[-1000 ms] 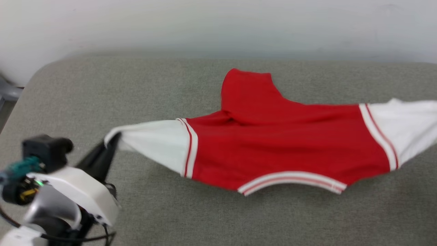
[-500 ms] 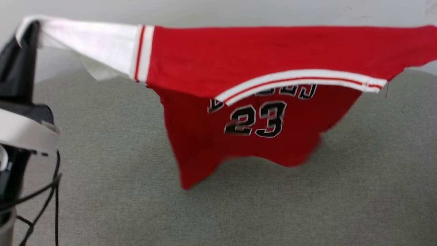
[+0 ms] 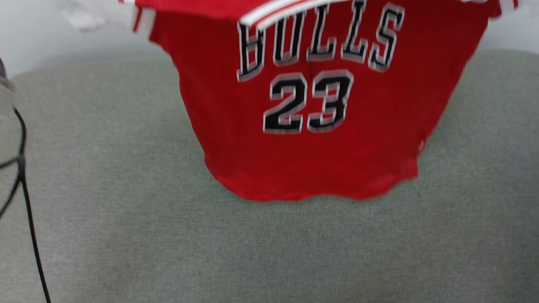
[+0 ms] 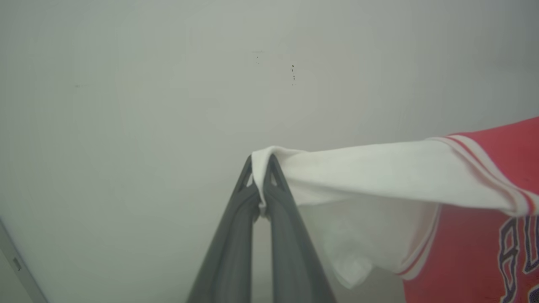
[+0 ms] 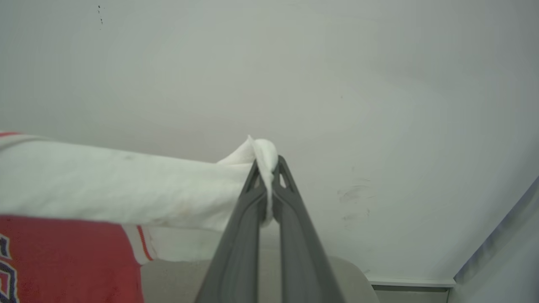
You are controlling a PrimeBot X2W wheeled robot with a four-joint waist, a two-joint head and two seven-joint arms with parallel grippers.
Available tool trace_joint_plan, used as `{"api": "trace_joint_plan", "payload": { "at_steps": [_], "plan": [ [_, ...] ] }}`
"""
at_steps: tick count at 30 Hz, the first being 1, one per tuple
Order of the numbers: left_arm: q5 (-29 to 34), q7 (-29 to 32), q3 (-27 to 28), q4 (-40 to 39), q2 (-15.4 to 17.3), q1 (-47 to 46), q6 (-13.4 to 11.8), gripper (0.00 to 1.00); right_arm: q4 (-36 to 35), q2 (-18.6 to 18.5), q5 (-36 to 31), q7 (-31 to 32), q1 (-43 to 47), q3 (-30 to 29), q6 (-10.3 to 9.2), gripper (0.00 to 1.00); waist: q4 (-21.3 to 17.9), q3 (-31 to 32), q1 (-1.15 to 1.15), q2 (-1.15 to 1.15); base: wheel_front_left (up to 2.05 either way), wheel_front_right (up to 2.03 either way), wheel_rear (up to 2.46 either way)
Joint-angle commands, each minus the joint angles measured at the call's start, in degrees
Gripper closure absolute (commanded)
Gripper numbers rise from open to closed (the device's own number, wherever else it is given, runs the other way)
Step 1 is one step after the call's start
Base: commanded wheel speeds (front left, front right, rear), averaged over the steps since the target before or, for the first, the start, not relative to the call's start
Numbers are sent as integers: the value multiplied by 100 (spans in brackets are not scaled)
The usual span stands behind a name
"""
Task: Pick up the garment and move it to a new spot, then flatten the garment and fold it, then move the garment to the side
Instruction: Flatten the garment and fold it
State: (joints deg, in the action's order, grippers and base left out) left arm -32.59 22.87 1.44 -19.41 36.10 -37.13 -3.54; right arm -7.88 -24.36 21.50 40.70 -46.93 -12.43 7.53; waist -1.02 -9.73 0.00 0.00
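Note:
The garment (image 3: 311, 126) is a red jersey with black BULLS lettering and the number 23. It hangs in the air by its two white sleeves, front toward the head camera, with its hem low over the grey-green cushion (image 3: 252, 248). In the left wrist view my left gripper (image 4: 262, 166) is shut on the end of one white sleeve (image 4: 379, 168). In the right wrist view my right gripper (image 5: 267, 168) is shut on the end of the other white sleeve (image 5: 126, 185). Both sleeves are stretched taut sideways.
A pale wall (image 3: 38, 42) rises behind the cushion. A black cable (image 3: 25, 202) hangs along the left edge of the head view. A skirting strip (image 5: 412, 283) and a wall corner show at the lower right of the right wrist view.
The garment has gone from lying stretched on the cushion to hanging high in the air. The lettering and number have come into sight, and the left gripper has risen out of the head view.

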Motion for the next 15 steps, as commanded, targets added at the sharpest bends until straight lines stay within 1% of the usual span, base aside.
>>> {"api": "trace_joint_plan", "payload": {
  "at_steps": [1, 7, 10, 13, 15],
  "plan": [
    [-23, -15, 7, 81, 60, -207, 32, 100, 98, -59, -71, -95, -208, 29, -8, 100, -65, -330, 0, 0, 0, 0, 0],
    [-10, 25, -156, 768, 260, -1374, 310, 100, 905, -119, -332, -559, -1312, 222, -9, 100, -136, -1201, 0, 0, 0, 0, 0],
    [105, -46, -310, 1247, 320, -2113, 462, 100, 1409, -53, -505, -845, -2027, 199, -9, 100, -138, -1619, 0, 0, 0, 0, 0],
    [229, -155, -486, 1795, 284, -2865, 591, 100, 1955, 59, -719, -1186, -2716, 201, -9, 100, -143, -1987, 0, 0, 0, 0, 0],
    [346, -332, -574, 2171, 231, -3375, 640, 100, 2336, 128, -888, -1438, -3140, 209, -10, 100, -140, -2173, 0, 0, 0, 0, 0]
  ]
}}
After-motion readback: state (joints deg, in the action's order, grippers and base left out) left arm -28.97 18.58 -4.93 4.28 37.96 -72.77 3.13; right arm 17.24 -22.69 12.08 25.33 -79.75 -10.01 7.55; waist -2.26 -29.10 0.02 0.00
